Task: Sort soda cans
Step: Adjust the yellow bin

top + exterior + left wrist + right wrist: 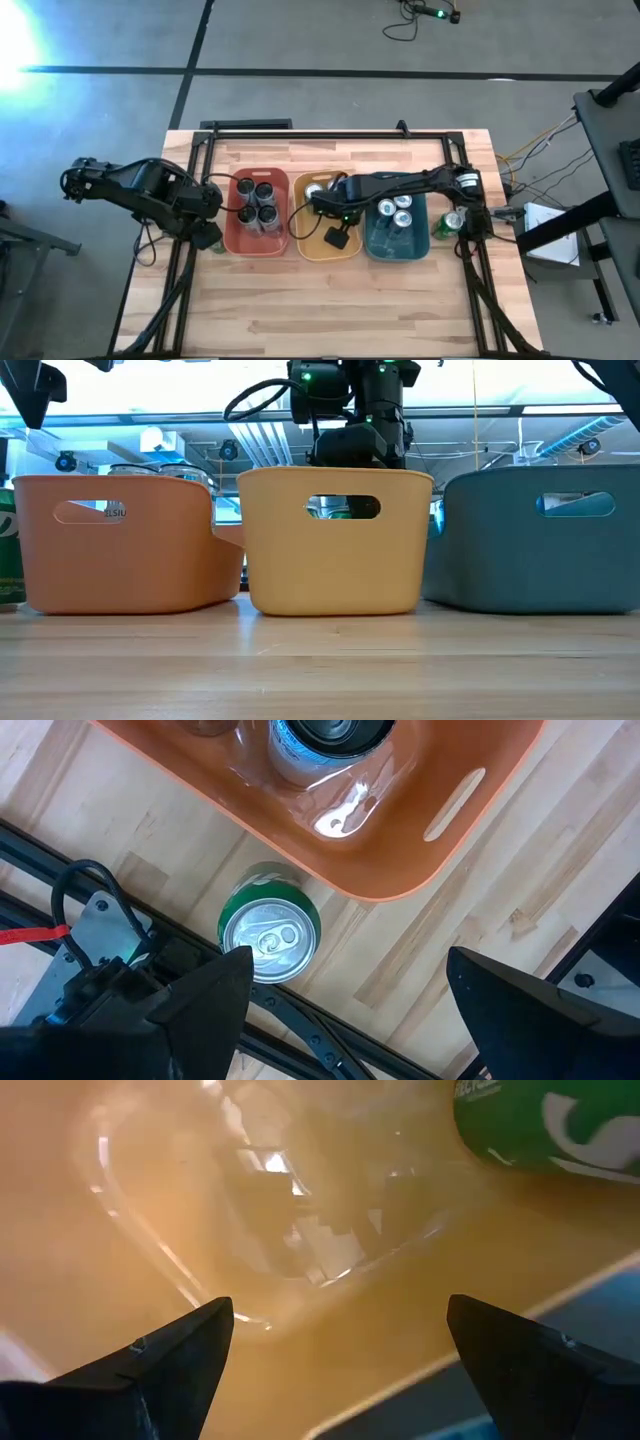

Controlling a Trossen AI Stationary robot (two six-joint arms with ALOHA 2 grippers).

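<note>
Right gripper (335, 1370), fingers spread and empty, sits low inside the yellow bin (303, 245) beside a green can (560, 1120); left gripper (345, 1010), also spread, hovers over another green can (269, 937) at the table's left edge, so it should centre before closing.

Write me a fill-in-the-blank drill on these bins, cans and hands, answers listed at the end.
1. The red bin holds ____ dark cans.
2. The right hand is open inside the ____ bin.
3. The open left hand hovers over a ____ can standing on the table beside the red bin.
4. The silver-blue cans stand in the ____ bin.

Missing words: four; yellow; green; teal
</note>
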